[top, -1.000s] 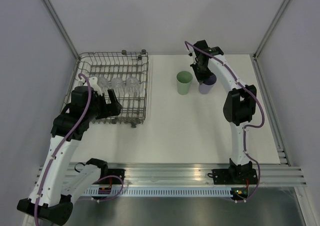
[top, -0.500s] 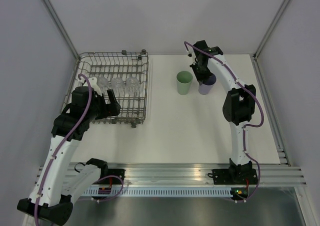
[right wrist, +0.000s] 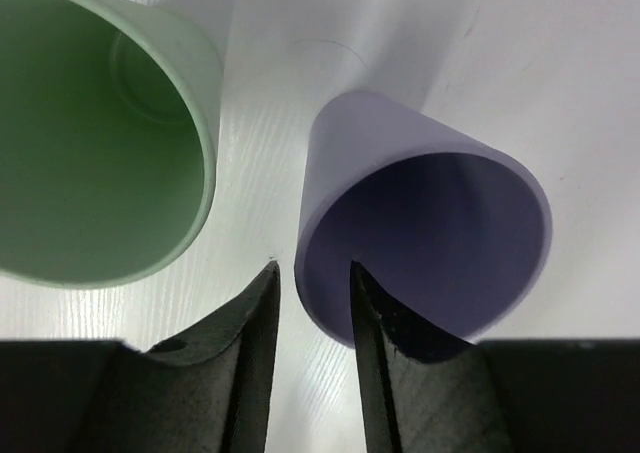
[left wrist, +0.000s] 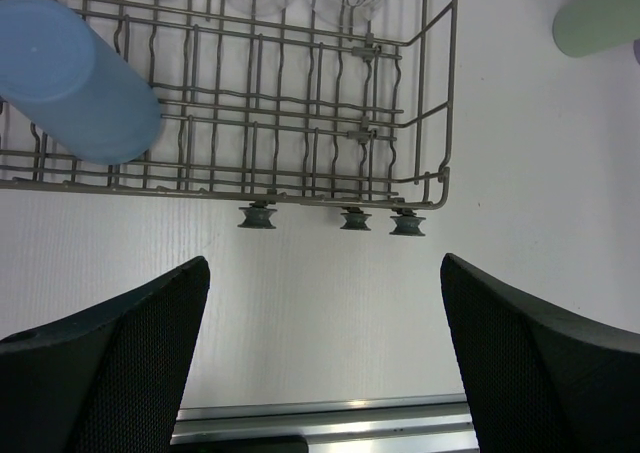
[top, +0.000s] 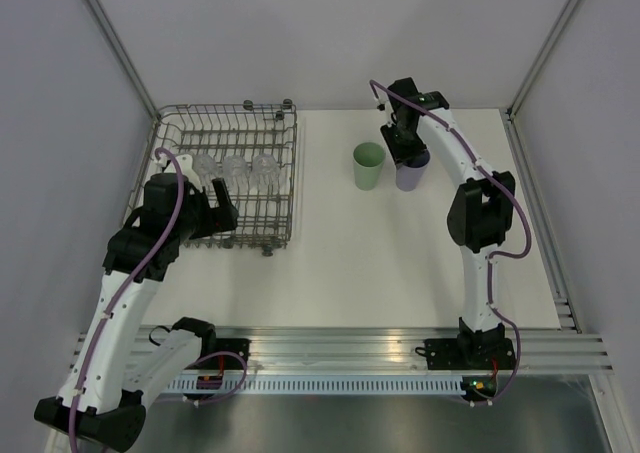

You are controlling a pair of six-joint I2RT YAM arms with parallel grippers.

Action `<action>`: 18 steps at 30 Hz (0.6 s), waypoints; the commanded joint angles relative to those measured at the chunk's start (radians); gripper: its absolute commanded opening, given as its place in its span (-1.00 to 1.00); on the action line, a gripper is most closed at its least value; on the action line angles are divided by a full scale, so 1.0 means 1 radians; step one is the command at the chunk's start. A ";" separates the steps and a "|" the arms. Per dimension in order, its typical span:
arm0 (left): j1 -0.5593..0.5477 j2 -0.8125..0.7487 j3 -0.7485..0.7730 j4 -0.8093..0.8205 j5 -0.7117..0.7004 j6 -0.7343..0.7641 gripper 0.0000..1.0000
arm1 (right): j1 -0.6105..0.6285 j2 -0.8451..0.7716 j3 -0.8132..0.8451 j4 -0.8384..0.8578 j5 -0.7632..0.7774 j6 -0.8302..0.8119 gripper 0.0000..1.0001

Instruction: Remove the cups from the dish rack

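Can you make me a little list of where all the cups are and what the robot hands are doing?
green cup: upright on the table, outside the dish rack
lavender cup: upright beside it; right end effector fingers astride its rim
blue cup: tilted in the rack
clear cups: in the rack
left end effector: open, empty, near the rack

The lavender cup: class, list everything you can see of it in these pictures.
The lavender cup is an opaque, plastic-looking handleless tumbler, tapering to its base, empty, standing upright, mouth up, on the white table just right of the pale green cup, a narrow gap between them. The right gripper straddles its near wall, one finger inside, one outside, neither visibly pressing it.
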 commanded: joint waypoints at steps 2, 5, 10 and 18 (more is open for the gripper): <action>0.000 0.010 0.013 -0.001 -0.086 0.018 0.99 | -0.002 -0.129 0.030 -0.017 0.034 -0.001 -0.14; 0.000 0.033 0.028 -0.010 -0.157 -0.003 0.99 | -0.002 -0.184 0.015 -0.011 0.036 0.006 0.32; 0.015 0.056 0.062 -0.013 -0.290 -0.069 0.99 | -0.002 -0.301 -0.041 0.010 0.091 0.026 0.96; 0.109 0.128 0.116 0.004 -0.338 -0.094 0.99 | -0.002 -0.649 -0.379 0.312 0.184 0.145 0.95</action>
